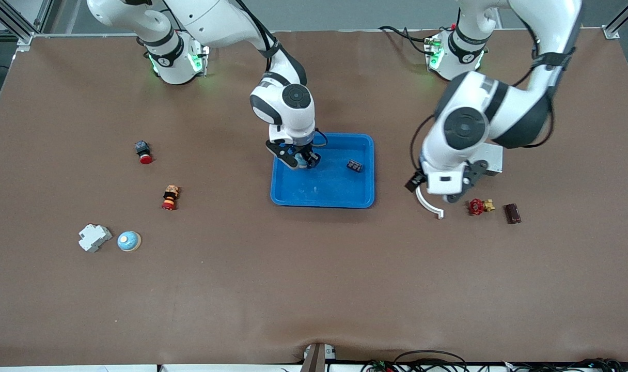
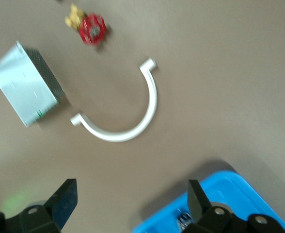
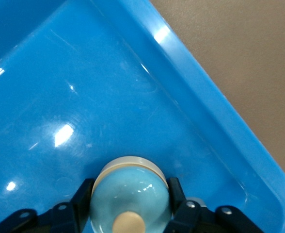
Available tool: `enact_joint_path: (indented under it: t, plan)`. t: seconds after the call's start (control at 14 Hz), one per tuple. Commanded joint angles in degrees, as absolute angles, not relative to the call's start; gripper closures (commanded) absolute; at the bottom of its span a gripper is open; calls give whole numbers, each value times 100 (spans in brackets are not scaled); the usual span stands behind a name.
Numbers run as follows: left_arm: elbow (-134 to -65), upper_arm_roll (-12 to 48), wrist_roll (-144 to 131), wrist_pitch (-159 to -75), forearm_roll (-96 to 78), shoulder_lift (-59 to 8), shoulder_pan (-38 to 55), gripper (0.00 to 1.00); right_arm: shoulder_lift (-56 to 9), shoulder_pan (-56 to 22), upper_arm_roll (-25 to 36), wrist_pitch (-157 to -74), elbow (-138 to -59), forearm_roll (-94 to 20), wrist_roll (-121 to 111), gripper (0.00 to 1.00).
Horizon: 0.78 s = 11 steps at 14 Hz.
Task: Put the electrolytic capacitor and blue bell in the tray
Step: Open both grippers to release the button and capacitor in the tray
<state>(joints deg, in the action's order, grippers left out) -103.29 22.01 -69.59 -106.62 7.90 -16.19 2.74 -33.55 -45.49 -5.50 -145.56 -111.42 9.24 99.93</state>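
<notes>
The bright-blue tray (image 1: 322, 202) sits mid-table. My right gripper (image 1: 303, 161) is down inside it, at the end toward the right arm, opening around a light-blue bell (image 3: 130, 194). Its fingers (image 3: 82, 194) are at the dome's two sides just above the tray floor (image 3: 60, 97). A small dark capacitor (image 1: 354, 166) lies in the tray toward the left arm's end. My left gripper (image 1: 438, 192) hangs open and holds nothing over bare table beside the tray; its wrist view shows the tray's corner (image 2: 229, 187) near one of its fingers (image 2: 197, 194). A second blue bell (image 1: 129, 241) rests on the table toward the right arm's end.
Below the left gripper (image 2: 130, 189) are a white curved clip (image 1: 428, 204), a grey metal box (image 1: 492, 157), a red valve (image 1: 478, 206) and a brown block (image 1: 512, 213). Toward the right arm's end lie two red-capped buttons (image 1: 144, 152) (image 1: 169, 197) and a white breaker (image 1: 94, 237).
</notes>
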Motion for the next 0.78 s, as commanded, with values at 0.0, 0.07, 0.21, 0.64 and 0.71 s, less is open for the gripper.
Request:
enact_joint_path:
  t: [0.0,0.07,0.21,0.64,0.71]
  plan:
    - [-10441,2250,-5945,-10529,809,-1503,-314,0,-3437,-4667,-457,-14529,-10960,1195,10283,0]
    - [-10468,2250,-5698,-10521,800,-1512,-499,0,-3428,-4658,-466,-14494,-10916,1195,10275,0]
    - [-10538,2241,-5241,-10512,835,-1520,-859,0,-3419,-4649,-466,-14388,-10785,1195,10248,0]
    - [-10565,2224,-3675,-10626,992,-2415,-1889,0,-3340,-4579,-483,-13344,-10240,1187,9767,0]
    - [-10573,2224,-3683,-10739,1193,-2547,-1959,0,-3270,-4553,-483,-13133,-10222,1178,9547,0]
